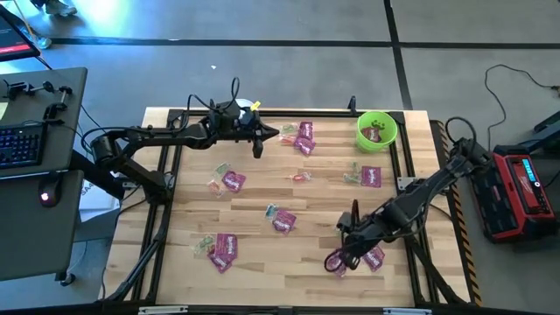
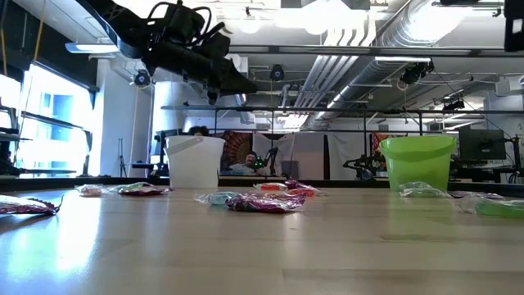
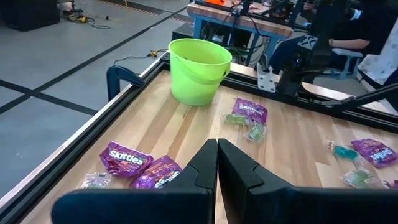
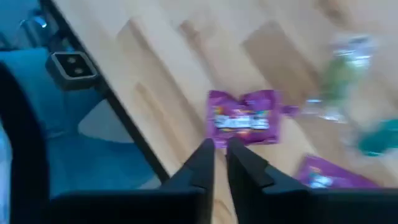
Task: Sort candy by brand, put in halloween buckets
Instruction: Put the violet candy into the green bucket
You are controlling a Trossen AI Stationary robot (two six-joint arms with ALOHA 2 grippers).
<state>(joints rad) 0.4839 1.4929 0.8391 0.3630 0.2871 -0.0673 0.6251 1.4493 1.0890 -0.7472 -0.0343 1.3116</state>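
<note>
Left pincer (image 3: 217, 163) shut at bottom centre — lime bucket (image 3: 198, 71) upper middle on the worktop (image 3: 298, 140), purple Skittles packets (image 3: 140, 167) lower left.

Grey concrete floor (image 1: 289, 61) with dark seam lines around the light wood tabletop (image 1: 262, 254). Black desk with keyboard (image 1: 19, 144) beyond the left jaws, red-black case (image 1: 525, 192) on the floor past the right jaws. Exposed ceiling ducts (image 2: 385, 41), bright windows (image 2: 49, 123).

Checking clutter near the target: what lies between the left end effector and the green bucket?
In the high view, purple packets lie between left end effector and green bucket.
</note>
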